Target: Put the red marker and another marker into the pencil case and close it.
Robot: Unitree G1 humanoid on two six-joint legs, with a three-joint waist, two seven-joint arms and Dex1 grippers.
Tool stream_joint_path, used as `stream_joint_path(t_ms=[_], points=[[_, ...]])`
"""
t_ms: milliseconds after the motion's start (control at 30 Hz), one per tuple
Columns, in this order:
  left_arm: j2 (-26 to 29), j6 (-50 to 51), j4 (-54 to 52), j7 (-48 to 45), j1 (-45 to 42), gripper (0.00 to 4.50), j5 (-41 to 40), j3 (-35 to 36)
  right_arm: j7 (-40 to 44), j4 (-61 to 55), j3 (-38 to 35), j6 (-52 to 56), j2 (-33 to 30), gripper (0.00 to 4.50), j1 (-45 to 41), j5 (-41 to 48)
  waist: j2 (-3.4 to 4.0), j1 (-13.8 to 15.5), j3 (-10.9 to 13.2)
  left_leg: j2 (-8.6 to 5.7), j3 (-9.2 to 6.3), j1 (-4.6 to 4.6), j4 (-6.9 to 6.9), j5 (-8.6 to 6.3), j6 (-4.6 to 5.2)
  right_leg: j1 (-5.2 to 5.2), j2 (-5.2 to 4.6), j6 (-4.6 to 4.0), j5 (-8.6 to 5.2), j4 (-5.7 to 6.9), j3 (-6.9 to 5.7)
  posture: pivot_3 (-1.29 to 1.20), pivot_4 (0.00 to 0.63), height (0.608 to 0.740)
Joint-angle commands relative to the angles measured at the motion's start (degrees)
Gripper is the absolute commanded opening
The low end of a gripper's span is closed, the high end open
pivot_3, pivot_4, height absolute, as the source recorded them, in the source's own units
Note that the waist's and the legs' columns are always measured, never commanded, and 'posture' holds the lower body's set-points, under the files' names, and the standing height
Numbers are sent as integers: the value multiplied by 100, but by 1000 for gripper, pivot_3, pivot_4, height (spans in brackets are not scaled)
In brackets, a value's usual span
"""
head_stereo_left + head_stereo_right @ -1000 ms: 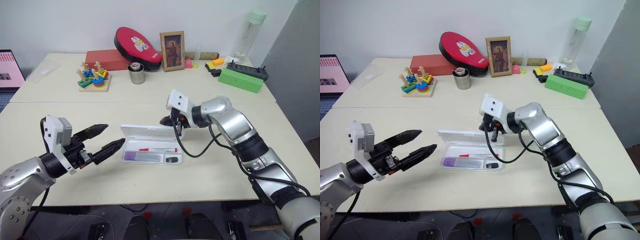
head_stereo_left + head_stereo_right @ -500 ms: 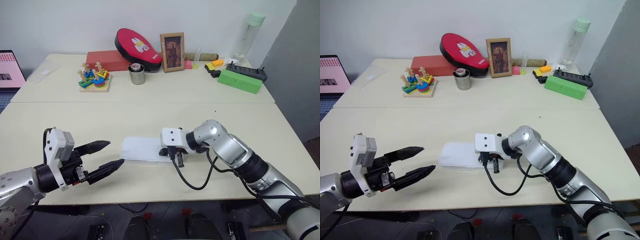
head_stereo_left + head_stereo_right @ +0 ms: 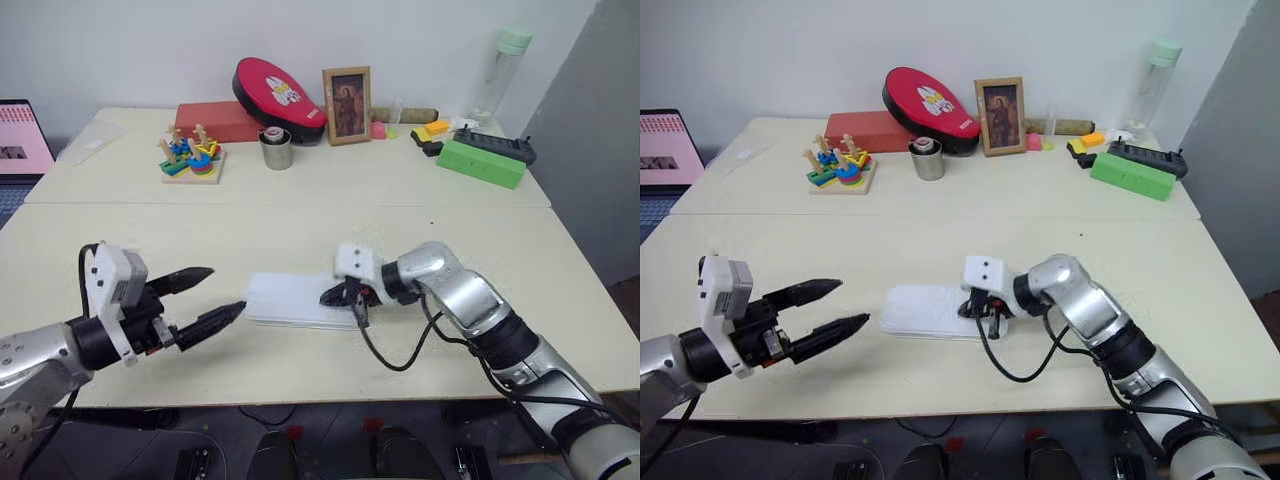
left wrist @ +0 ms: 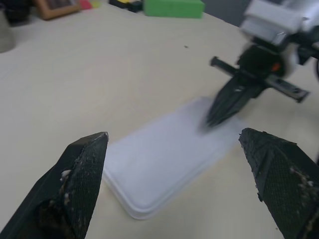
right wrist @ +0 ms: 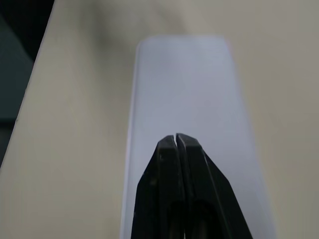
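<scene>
Nearest, the left gripper waits with jaws wide, left of the flat white plastic pencil case, which lies lid-down mid-table. The right gripper, fingers pressed together, rests over its right end; an unlatched lid could spring open.

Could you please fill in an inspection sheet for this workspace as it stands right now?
Surface: pale table, bare near the front edge.
Job's things: pencil case lid down, flat; markers not visible.
Clutter: stacking toy, metal cup, red pad, framed picture, green box.
Grippers: left gripper open beside the case; right gripper shut, at the lid.
Cables: black cable looping under the right wrist.
Surroundings: laptop, white wall.
</scene>
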Motion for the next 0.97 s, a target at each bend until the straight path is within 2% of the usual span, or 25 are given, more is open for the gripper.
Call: stream_joint_path(t_ms=[33,100,167,200,367,400,633,800,967], points=[[-66,-346,581,481,-495,4500,746,-300,-540,-144,-973,39,-171,190,5,284,0,10,0,0,0,0,0,0,0,0,0,0,0,-1,0,0,150,740],[-29,-680,1173,624,-814,4500,1332,-512,-641,-120,-1220,185,-380,512,78,342,-1,59,0,-2,-1,0,-1,0,0,-2,0,-1,0,-2,-2,0,150,740],[-70,-893,1702,601,-1160,4500,1563,-609,-696,-132,-1354,348,-621,1040,177,384,-4,88,-2,-4,-1,0,-2,0,0,-4,-1,-1,0,-8,0,0,150,740],[-70,-955,1907,538,-1308,4500,1626,-656,-745,-111,-1411,443,-723,1378,215,386,-7,90,-4,-4,0,-1,-2,-1,1,0,-1,-1,0,-9,0,0,150,740],[138,-1108,2536,31,-1747,4500,1869,-905,-852,-177,-1621,686,-1192,2527,471,408,-6,90,-4,-3,0,-7,-10,-1,1,-5,0,-2,-1,-7,-1,0,150,740],[181,-1121,2629,-70,-1789,4500,1904,-933,-870,-219,-1643,729,-1257,2651,517,425,-5,90,-3,-3,0,-7,-10,-1,1,-5,0,-2,-1,-8,0,0,150,740],[635,-1197,3307,-791,-1879,4500,2147,-996,-966,-688,-1824,1023,-1560,4370,845,662,-2,59,-1,-3,1,-6,-11,-2,3,-6,1,-2,-1,-6,2,0,150,740],[694,-1233,3517,-939,-1975,4500,2228,-994,-1027,-809,-1837,1144,-1641,4465,897,787,-3,71,-2,-3,2,-6,-7,-2,3,-4,-1,-1,-2,-8,2,0,150,740],[608,-1083,3233,-928,-1867,4500,2137,-913,-996,-840,-1722,1131,-1648,4465,865,895,-4,82,-2,-2,2,-7,-7,-1,2,-3,0,-1,-1,-6,1,0,150,740]])
